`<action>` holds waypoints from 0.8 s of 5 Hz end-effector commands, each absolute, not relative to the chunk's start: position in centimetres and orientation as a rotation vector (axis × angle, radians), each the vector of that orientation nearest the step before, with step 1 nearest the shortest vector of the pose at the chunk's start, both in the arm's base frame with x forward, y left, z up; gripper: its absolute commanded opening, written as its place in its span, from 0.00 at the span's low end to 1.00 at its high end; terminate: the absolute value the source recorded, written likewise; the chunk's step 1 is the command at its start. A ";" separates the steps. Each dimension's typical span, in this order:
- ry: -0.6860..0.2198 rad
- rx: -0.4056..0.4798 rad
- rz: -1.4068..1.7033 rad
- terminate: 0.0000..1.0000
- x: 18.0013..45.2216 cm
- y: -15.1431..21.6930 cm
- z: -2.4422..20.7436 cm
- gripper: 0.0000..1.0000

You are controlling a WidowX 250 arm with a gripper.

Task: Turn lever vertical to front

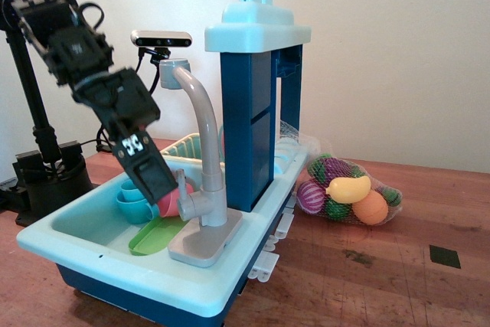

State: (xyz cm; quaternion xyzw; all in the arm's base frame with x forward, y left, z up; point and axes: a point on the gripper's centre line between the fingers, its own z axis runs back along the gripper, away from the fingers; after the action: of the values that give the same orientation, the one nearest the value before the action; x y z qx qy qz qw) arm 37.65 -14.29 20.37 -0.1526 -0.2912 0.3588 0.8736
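The grey toy faucet (205,151) stands on its flat base plate (203,241) at the front rim of the teal sink (92,223). The lever (189,203) is a short grey-beige stub branching off the faucet's lower body and pointing up. My black gripper (167,191) reaches down into the basin from the upper left. Its tip is just left of the lever, close to it or touching it. The fingers read as one dark block, so I cannot tell whether they are open or shut. Nothing shows held in them.
Inside the basin are teal cups (129,203), a pink cup (172,204) and a green plate (149,237). A blue tower (249,128) with a teal top stands right of the faucet. A net bag of toy fruit (348,193) lies on the wooden table. A camera (161,38) sits behind.
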 end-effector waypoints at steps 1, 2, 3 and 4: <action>-0.692 -0.358 0.693 0.00 39.8 -12.0 25.1 1.00; -0.706 -0.369 0.697 0.00 39.9 -11.6 24.9 1.00; -0.677 -0.380 0.699 0.00 40.0 -11.5 23.9 1.00; -0.673 -0.422 0.706 0.00 39.9 -11.5 22.9 1.00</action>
State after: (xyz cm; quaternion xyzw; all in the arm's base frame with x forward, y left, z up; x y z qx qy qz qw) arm 39.50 -12.34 20.57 -0.1981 -0.2890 0.3462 0.8703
